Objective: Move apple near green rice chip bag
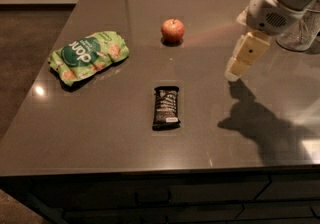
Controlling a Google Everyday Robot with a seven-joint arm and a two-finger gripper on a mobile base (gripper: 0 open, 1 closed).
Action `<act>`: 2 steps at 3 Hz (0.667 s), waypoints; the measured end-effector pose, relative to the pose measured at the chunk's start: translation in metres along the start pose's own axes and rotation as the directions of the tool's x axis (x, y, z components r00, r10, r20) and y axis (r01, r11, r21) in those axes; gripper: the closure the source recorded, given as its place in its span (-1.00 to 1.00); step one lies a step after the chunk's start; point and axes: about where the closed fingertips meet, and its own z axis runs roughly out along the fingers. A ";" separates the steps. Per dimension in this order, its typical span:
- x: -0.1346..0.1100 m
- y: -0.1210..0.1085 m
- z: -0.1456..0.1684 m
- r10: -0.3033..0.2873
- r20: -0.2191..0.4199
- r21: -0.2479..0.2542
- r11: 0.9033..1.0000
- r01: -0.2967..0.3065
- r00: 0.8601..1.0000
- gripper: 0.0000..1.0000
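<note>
The small red apple (pixel 172 30) sits on the dark table (pixel 100 133) toward the back middle. The green rice chip bag (pixel 88 56) lies flat at the left, well apart from the apple. My gripper (pixel 239 63) hangs above the table on the right, pointing down and left, with nothing in it. It is well to the right of the apple and a little nearer the front.
A small black wrapped snack bar (pixel 166 107) lies in the middle of the table, in front of the apple. A clear glass jar (pixel 300 30) stands at the back right, partly behind my arm. The arm's shadow falls on the table's right side.
</note>
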 end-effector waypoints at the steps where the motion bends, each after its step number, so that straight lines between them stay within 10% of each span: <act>1: -0.018 -0.034 0.027 0.080 0.084 0.010 0.997 -0.081 0.993 -1.00; 2: -0.036 -0.067 0.058 0.181 0.185 0.006 0.983 -0.185 0.966 -1.00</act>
